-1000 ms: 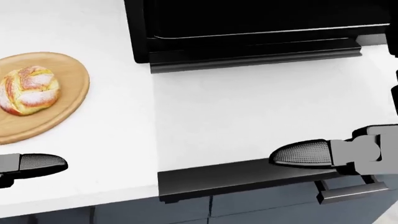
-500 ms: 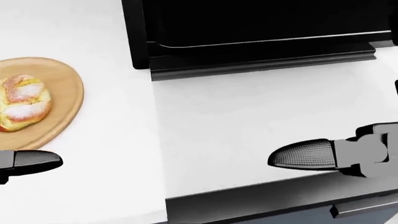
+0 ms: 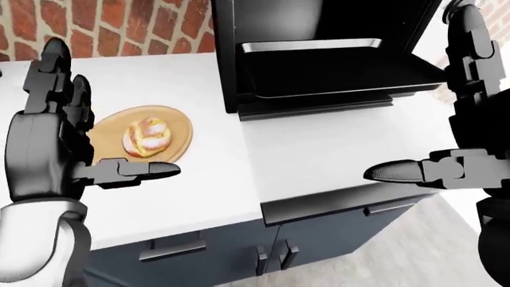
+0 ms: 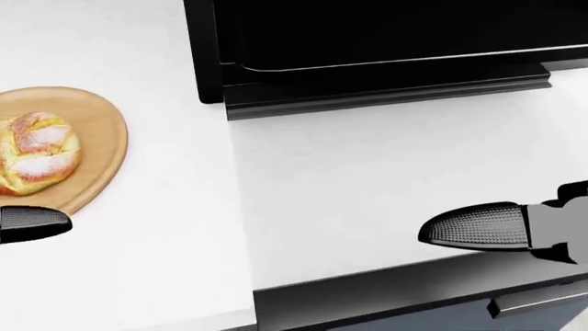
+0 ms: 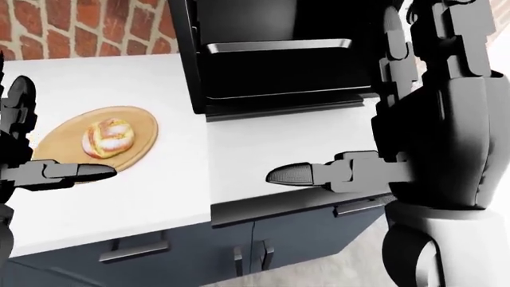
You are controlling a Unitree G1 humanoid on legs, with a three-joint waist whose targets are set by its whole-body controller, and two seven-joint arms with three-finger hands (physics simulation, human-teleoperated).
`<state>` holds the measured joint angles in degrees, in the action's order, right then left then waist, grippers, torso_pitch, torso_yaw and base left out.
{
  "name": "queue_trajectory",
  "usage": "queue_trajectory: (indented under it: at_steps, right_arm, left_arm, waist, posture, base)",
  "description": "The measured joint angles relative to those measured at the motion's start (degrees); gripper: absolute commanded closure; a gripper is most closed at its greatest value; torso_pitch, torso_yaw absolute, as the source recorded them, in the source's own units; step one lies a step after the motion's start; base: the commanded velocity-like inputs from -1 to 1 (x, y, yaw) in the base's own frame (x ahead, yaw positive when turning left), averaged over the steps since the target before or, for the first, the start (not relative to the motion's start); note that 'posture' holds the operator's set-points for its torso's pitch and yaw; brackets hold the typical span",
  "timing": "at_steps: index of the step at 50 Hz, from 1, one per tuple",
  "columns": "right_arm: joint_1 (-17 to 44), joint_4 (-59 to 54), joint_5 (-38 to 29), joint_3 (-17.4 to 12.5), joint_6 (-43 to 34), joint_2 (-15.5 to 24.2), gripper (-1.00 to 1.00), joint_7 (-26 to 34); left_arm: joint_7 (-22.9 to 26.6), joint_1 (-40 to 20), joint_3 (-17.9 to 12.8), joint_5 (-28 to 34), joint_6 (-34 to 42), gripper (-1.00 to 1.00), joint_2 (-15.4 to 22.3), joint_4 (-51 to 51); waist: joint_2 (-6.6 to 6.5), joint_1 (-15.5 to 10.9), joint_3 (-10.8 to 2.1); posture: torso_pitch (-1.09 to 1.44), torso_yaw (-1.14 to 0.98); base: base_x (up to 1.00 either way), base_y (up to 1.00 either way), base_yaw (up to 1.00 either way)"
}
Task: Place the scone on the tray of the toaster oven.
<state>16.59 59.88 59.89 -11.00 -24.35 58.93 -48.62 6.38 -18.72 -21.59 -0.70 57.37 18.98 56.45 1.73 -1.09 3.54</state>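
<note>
Task barely begun, judging by the layout. The scone [image 3: 147, 136] sits on a round wooden board [image 3: 179, 134] on the white counter [image 3: 318, 149], at left in the left-eye view, w/ nothing gripping it. The toaster oven [image 3: 318, 54] stands at top centre-right, door open, and its tray [image 3: 335, 72] shows inside as a dark flat pan w/ nothing on it as far as can be seen. The left hand [image 3: 48, 149] hangs just left of the board, fingers spread upward and thumb pointing across toward the scone; it's open wide, has hold of nothing, and the thumb tip looks near the board's lower edge but apart from the scone. The right hand [image 5: 430, 119] is raised at right, also spread open and empty, one finger jutting out over the counter's bare part, well apart from scone and oven alike. Head view shows only the two dark fingertips, scone and oven's lower lip. Left to do, prob.: get the left hand around the scone, lift, carry right to the oven opening, set it on the tray. So approx. zero of the real work done; reach phase only.
</note>
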Motion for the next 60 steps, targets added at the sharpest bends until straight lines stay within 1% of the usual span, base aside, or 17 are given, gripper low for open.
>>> queue_trajectory:
  at_steps: [3,5,9,13,16,19,23,27,32,35,38,42,44,46,49,53,60]
  right_arm:
    - [-0.17,0.07,-0.25,0.06,0.23,-0.01,-1.0,0.09]
    - [-0.55,0.1,0.15,-0.57,0.33,0.33,-1.0,0.17]
    - [-1.1,0.08,0.64,-1.43,0.84,0.86,-1.0,0.03]
    - [-1.26,0.08,1.04,-1.92,0.99,1.25,-1.0,-0.11]
    - [-2.33,0.09,1.08,-2.15,1.63,1.71,-1.0,-0.03]
    - [-2.85,-0.05,1.15,-2.2,2.31,2.1,-1.0,-0.18]
    - [-3.86,0.02,0.74,-2.03,3.33,2.45,-1.0,-0.27]
    - [-5.73,0.01,0.97,-3.34,4.56,3.25,-1.0,-0.15]
    - [-7.3,-0.01,0.7,-3.33,6.39,4.11,-1.0,-0.36]
    - [-6.86,-0.03,0.96,-3.23,6.41,4.37,-1.0,-0.58]
    - [-6.94,0.03,1.36,-3.82,6.42,4.59,-1.0,-0.64]
    - [-6.34,0.12,2.38,-4.35,6.13,5.29,-1.0,-0.78]
    - [-6.45,0.11,2.83,-5.15,5.96,5.2,-1.0,-0.69]
    - [-6.15,0.12,2.87,-5.17,5.75,4.92,-1.0,-0.69]
    - [-5.76,0.12,2.6,-5.01,5.12,3.98,-1.0,-0.41]
    - [-4.76,0.11,2.78,-4.95,3.83,3.46,-1.0,-0.18]
    - [-7.13,0.11,2.58,-6.09,4.79,3.95,-1.0,0.26]
  left_arm:
    - [2.18,-3.76,0.29,0.91,1.1,-1.0,3.63,-3.54]
    - [3.63,-6.22,0.68,1.59,1.11,-1.0,5.48,-6.67]
    - [5.71,-9.72,1.54,3.04,0.26,-1.0,7.9,-12.36]
    - [7.91,-12.19,2.41,4.51,0.44,-1.0,10.03,-15.76]
    - [10.37,-13.95,3.12,5.82,1.06,-1.0,12.76,-17.94]
    - [13.17,-15.64,4.22,7.97,2.04,-1.0,14.64,-20.46]
    - [16.33,-17.5,6.15,10.97,2.18,-1.0,14.5,-24.13]
    - [18.88,-18.37,8.23,14.13,-1.19,-1.0,13.01,-30.53]
    - [20.8,-18.24,7.65,17.09,-5.7,-1.0,11.45,-36.63]
    - [21.85,-18.01,7.81,18.82,-7.03,-1.0,11.58,-38.0]
    - [23.23,-18.13,8.13,20.6,-8.16,-1.0,11.34,-38.69]
    - [25.43,-20.64,8.93,22.83,-10.17,-1.0,12.73,-42.81]
    - [26.63,-22.05,8.71,23.92,-10.94,-1.0,13.39,-44.69]
    - [27.51,-22.74,8.45,25.02,-11.7,-1.0,13.84,-45.75]
    - [28.87,-23.2,8.41,26.31,-12.49,-1.0,13.93,-46.35]
    - [31.23,-24.28,9.61,28.05,-14.0,-1.0,14.26,-48.46]
    - [35.48,-25.56,10.48,31.44,-15.98,-1.0,13.42,-50.67]
  waist:
    - [-0.03,-0.12,-0.08]
    - [-0.07,-0.21,-0.06]
    - [-0.07,-0.16,-0.05]
    - [-0.03,-0.07,-0.02]
    - [0.01,0.0,-0.01]
    - [-0.13,0.01,-0.11]
    - [-0.27,0.0,-0.28]
    - [-0.2,0.06,-0.38]
    - [0.13,0.46,-0.36]
    - [0.26,0.54,-0.44]
    - [0.36,0.45,-0.54]
    - [0.5,0.42,-0.54]
    - [0.56,0.43,-0.54]
    - [0.53,0.49,-0.58]
    - [0.49,0.44,-0.58]
    - [0.49,0.29,-0.45]
    - [0.65,0.17,-0.31]
  posture:
    - [0.0,0.0]
    - [0.0,0.0]
    - [0.0,0.0]
    - [0.0,0.0]
    - [0.0,0.0]
    - [0.0,0.0]
    - [0.0,0.0]
    - [0.0,0.0]
    - [0.0,0.0]
    - [0.0,0.0]
    - [0.0,0.0]
    - [0.0,0.0]
    - [0.0,0.0]
    - [0.0,0.0]
    - [0.0,0.0]
    - [0.0,0.0]
    - [0.0,0.0]
  base:
    - [0.0,0.0,0.0]
    - [0.0,0.0,0.0]
    - [0.0,0.0,0.0]
    - [0.0,0.0,0.0]
    - [0.0,0.0,0.0]
    - [0.0,0.0,0.0]
    - [0.0,0.0,0.0]
    - [0.0,0.0,0.0]
    - [0.0,0.0,0.0]
    - [0.0,0.0,0.0]
    - [0.0,0.0,0.0]
    - [0.0,0.0,0.0]
    - [0.0,0.0,0.0]
    - [0.0,0.0,0.0]
    - [0.0,0.0,0.0]
    - [0.0,0.0,0.0]
    - [0.0,0.0,0.0]
